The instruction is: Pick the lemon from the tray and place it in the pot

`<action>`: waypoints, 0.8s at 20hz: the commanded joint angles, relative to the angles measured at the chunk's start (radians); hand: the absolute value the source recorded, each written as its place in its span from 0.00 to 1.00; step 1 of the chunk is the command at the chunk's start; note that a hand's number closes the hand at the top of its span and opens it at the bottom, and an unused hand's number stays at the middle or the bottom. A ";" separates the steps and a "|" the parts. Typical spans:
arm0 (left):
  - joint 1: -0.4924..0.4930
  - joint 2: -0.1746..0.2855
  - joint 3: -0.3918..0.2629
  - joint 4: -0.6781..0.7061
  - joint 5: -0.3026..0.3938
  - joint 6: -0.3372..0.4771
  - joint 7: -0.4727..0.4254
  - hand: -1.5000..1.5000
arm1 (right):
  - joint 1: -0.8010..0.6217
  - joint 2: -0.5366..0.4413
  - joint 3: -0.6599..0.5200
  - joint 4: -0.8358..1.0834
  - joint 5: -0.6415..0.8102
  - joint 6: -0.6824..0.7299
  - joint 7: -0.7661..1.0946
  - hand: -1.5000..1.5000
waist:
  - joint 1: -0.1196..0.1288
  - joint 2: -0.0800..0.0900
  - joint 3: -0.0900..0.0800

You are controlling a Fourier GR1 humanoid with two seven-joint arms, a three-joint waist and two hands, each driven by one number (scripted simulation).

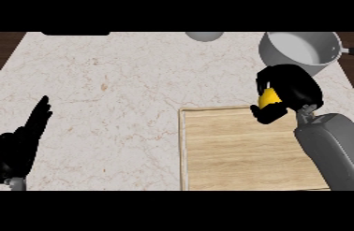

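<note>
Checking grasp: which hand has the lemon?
The right hand, curled round the lemon by the pot; the left hand rests open at the view's left edge, holding nothing.

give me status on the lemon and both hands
Right robot hand shut on lemon, above tray's far edge. Left robot hand open, at view's left. Pot just beyond, nothing between.

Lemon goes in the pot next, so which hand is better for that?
The right hand. Its fingers curl round the lemon, and it is close to the pot. The left hand rests open at the far left edge of the counter, away from both.
</note>
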 commanded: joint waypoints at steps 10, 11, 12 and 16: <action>-0.029 -0.013 0.011 0.021 -0.007 -0.020 0.021 0.50 | -0.078 -0.024 -0.288 -0.205 -0.044 -0.145 0.063 1.00 | -0.012 -0.001 -0.001; 0.000 -0.002 0.024 -0.050 -0.004 -0.019 0.051 0.50 | -0.034 -0.045 -0.318 -0.205 -0.044 -0.167 0.029 1.00 | -0.008 -0.002 0.000; -0.044 -0.017 0.008 -0.029 -0.021 -0.009 0.069 0.50 | -0.094 -0.020 -0.328 -0.136 -0.040 -0.194 0.017 1.00 | -0.004 0.001 0.000; -0.069 -0.021 0.034 0.083 -0.030 -0.019 -0.014 0.50 | -0.196 -0.061 -0.417 0.038 -0.085 -0.218 -0.090 1.00 | -0.001 0.004 -0.001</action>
